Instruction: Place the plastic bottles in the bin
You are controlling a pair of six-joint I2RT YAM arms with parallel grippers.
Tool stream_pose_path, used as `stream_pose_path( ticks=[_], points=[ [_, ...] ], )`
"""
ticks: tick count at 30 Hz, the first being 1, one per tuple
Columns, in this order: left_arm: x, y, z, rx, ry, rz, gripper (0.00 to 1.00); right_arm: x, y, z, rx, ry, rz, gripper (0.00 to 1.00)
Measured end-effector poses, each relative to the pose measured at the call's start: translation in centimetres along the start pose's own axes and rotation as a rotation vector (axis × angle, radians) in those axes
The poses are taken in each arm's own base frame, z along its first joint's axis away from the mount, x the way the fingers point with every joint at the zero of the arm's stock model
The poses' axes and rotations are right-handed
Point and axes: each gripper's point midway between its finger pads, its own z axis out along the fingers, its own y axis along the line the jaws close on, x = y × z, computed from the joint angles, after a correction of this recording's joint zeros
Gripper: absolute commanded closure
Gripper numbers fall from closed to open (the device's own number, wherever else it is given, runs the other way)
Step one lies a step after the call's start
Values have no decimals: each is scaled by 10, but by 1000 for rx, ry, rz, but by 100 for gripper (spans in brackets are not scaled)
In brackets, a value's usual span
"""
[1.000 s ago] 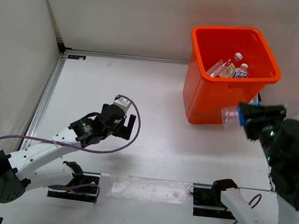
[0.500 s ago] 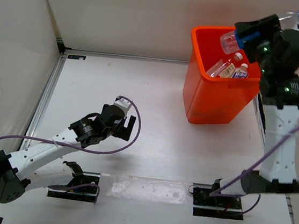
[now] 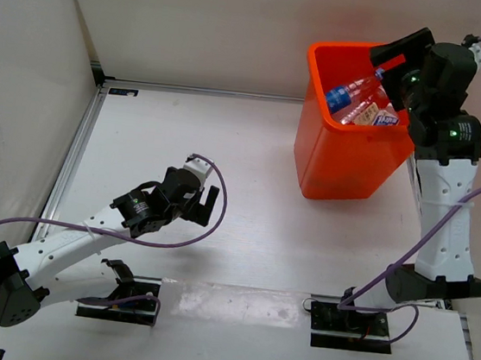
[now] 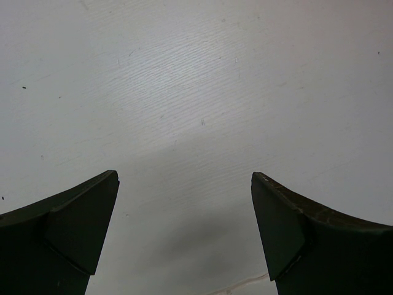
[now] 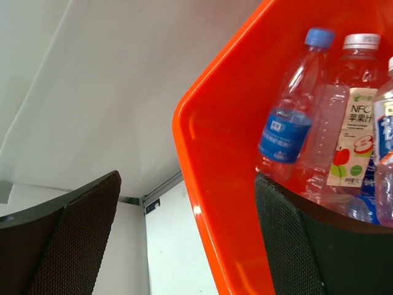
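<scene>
Bin (image 3: 343,161): bright orange all over, glossy pale highlights on inner wall.
Water bottle (image 5: 288,120) inside: clear plastic, blue cap, blue label with small white print.
Juice bottle (image 5: 351,132): clear, white cap, cream label with green lettering and red apple.
Third bottle (image 5: 384,153) (only a sliver at frame edge): clear, blue-and-white label.
Table (image 4: 202,92): white, faint grey grain streaks.
Left gripper (image 4: 184,176): plain, near black.
Right gripper (image 5: 187,177): black, fine dotted weave.
Right arm (image 3: 447,212): white shell, black joints, green lights.
Cable (image 3: 223,202): purple.
</scene>
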Motion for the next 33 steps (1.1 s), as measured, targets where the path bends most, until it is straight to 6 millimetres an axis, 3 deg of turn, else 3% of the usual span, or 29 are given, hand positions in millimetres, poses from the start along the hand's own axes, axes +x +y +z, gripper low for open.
stream_pose_path(
  ticks=[9,16,22,24,26,30,33],
  points=[
    [-1,-2,0,8,-4,-3,1,-21,-10,-23,8,-54,13,10],
    [-1,-2,0,12,-2,-6,1,-16,-25,-27,49,-36,-17,10],
    [1,-1,0,8,4,-3,1,-7,-46,-46,157,81,-165,10],
    [2,0,-1,3,9,-1,1,5,-60,-59,171,163,-209,10],
    [2,1,-2,-5,15,3,1,30,-83,-71,171,260,-236,10],
    [-15,6,-9,-38,-7,-6,1,98,-123,-131,107,463,-278,10],
    [-44,10,-22,-70,-61,-20,1,107,-129,-169,55,472,-297,10]
  ],
)
